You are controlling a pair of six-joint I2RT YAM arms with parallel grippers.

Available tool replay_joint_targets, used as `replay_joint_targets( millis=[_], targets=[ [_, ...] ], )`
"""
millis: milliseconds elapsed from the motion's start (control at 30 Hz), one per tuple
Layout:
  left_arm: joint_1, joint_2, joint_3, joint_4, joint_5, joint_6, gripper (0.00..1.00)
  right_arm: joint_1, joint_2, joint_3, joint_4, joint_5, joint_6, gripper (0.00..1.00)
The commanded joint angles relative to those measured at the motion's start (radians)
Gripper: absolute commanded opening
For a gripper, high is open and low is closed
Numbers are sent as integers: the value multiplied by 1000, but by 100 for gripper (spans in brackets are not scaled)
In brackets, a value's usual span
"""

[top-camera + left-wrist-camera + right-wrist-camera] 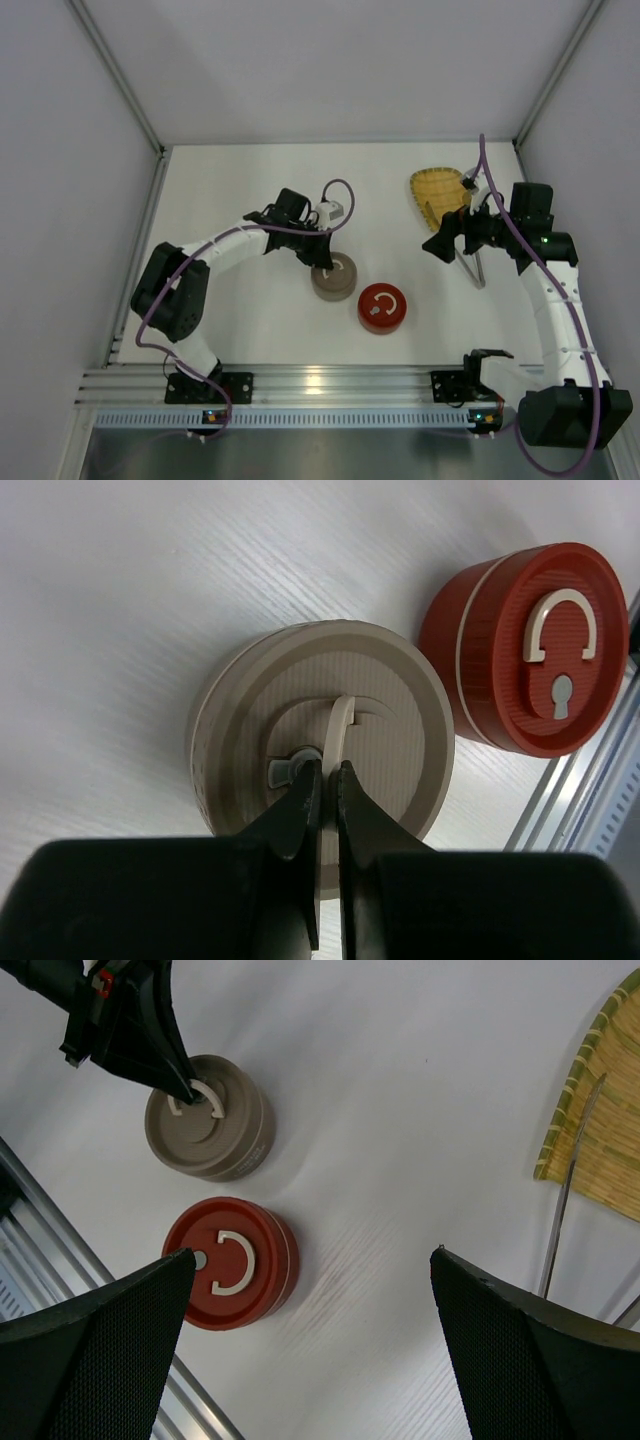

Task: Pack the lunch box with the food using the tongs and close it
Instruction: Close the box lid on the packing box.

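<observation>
top: overhead, far | wrists: downward, left nearest | shared by 3: beige tin (pixel 400 720)

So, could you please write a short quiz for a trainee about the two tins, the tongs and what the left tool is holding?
1. True or false: the red tin is closed, with its lid on.
2. Choose one: the left tool is shut on A) the red tin's rim, B) the raised ring handle of the beige tin, C) nothing.
3. Fill the gap: the tongs lie partly on the ____ and partly on the table.
Key: 1 true; 2 B; 3 woven tray.
</observation>
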Motion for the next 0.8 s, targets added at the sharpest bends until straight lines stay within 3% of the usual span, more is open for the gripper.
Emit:
replay_joint_targets(
  millis=[0, 167, 533, 767],
  targets=[
    [-10, 128, -73, -233, 6, 67, 0, -9, -7, 9, 15, -33, -12, 99],
    [-12, 128, -51, -320, -14, 186, 0, -9, -9, 10, 1, -33, -19, 99],
    [-18, -84, -94, -451, -160, 471, 0, -9, -6, 9, 11, -50, -2, 99],
    [-64, -93, -87, -391, -190, 414, 0, -9, 0, 9, 24, -56, 13, 99]
  ],
)
